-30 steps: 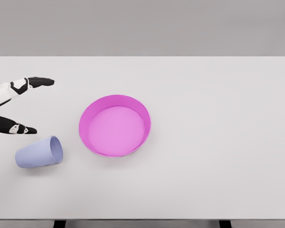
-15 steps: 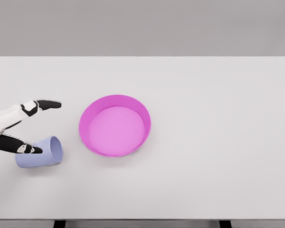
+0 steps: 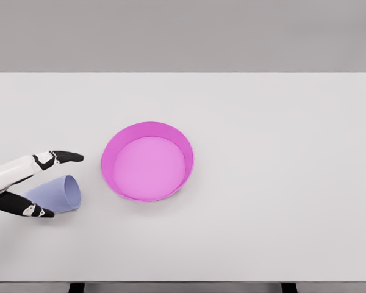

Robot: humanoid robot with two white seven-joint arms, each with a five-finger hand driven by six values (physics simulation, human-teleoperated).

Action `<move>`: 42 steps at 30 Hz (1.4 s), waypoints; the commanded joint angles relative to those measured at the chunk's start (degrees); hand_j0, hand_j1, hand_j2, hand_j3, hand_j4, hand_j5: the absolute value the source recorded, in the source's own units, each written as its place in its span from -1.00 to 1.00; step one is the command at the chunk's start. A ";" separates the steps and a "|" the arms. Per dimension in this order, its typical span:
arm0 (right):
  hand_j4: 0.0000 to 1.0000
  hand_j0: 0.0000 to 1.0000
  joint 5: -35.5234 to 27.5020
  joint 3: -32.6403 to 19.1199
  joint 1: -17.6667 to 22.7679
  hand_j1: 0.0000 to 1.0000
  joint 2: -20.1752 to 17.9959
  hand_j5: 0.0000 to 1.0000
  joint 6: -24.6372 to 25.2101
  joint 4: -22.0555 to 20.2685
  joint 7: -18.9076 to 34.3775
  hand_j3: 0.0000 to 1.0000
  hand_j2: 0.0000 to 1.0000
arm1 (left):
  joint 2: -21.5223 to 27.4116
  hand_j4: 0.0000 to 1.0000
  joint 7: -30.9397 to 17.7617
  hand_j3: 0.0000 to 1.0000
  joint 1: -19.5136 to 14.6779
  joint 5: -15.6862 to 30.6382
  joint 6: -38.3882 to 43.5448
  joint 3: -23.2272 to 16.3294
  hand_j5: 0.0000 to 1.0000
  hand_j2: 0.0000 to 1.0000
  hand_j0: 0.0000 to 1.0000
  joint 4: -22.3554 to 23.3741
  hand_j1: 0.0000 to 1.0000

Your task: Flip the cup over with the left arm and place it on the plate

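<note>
A pale blue cup [image 3: 58, 193] lies on its side on the white table [image 3: 262, 152], its mouth facing right toward the plate. The magenta plate [image 3: 147, 161], a shallow round dish with a raised rim, sits just right of the cup. My left hand [image 3: 46, 183] reaches in from the left edge with its fingers spread. One finger [image 3: 64, 157] extends above the cup and the thumb [image 3: 24, 208] lies in front of it, so the hand straddles the cup without closing on it. The cup's base end is hidden behind the hand. The right arm is out of view.
The table's front edge runs along the bottom of the view, with dark legs [image 3: 77, 287] showing beneath. A grey wall stands behind the table's far edge.
My left hand has come down and toward the near side, from above the cup to straddling it. The cup and plate have not moved.
</note>
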 commanded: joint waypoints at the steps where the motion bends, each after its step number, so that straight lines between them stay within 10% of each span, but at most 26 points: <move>1: 1.00 1.00 -0.01 0.00 0.00 1.00 -0.01 1.00 0.00 0.06 0.00 1.00 1.00 | 0.08 1.00 0.10 1.00 0.09 0.60 0.11 -0.12 1.00 1.00 1.00 -0.02 1.00; 42: 1.00 1.00 -0.01 0.00 0.00 1.00 -0.01 1.00 0.00 0.06 0.00 1.00 1.00 | -1.14 1.00 1.95 1.00 5.10 2.54 5.58 2.34 1.00 1.00 1.00 0.07 1.00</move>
